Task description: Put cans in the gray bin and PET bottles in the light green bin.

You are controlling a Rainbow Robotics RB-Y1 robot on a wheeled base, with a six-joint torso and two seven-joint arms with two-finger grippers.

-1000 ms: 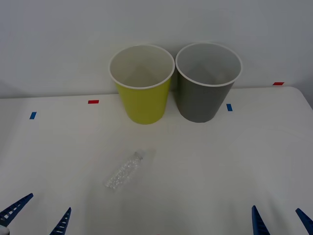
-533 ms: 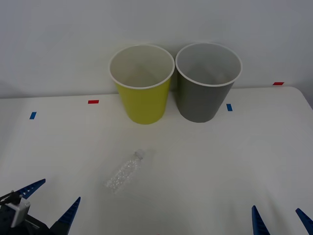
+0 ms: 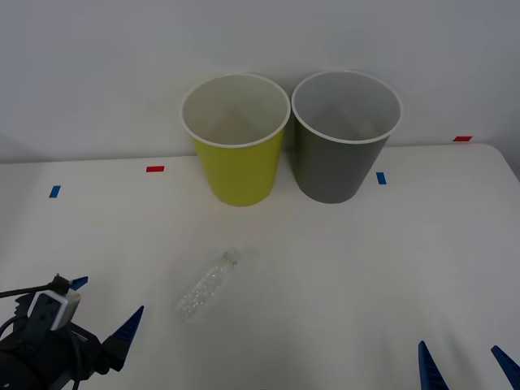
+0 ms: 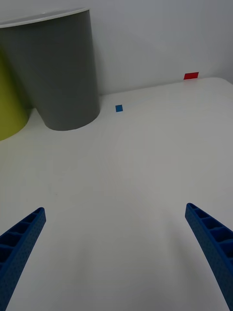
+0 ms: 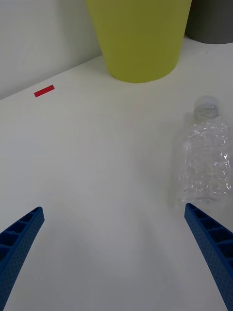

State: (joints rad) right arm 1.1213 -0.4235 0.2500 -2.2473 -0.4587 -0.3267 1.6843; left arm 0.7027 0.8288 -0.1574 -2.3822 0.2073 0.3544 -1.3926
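A small clear crinkled PET bottle (image 3: 208,284) (image 5: 206,160) lies on its side on the white table, cap toward the bins. The light green bin (image 3: 236,146) (image 5: 141,39) and the gray bin (image 3: 341,146) (image 4: 53,73) stand upright side by side at the back, both looking empty. My left gripper (image 3: 106,305) (image 5: 113,209) is open near the front left, just left of the bottle and apart from it. My right gripper (image 3: 467,370) (image 4: 115,209) is open at the front right, with bare table between its fingers. The cans are out of view.
Small red tape marks (image 3: 154,169) (image 4: 191,75) and blue tape marks (image 3: 380,178) (image 4: 119,108) lie on the table. A pale wall rises right behind the bins. The table's right edge (image 3: 508,166) curves in at the back right corner.
My left arm has come forward and to the right into the front view, closer to the bottle. The right gripper, the bottle and the bins have stayed put.
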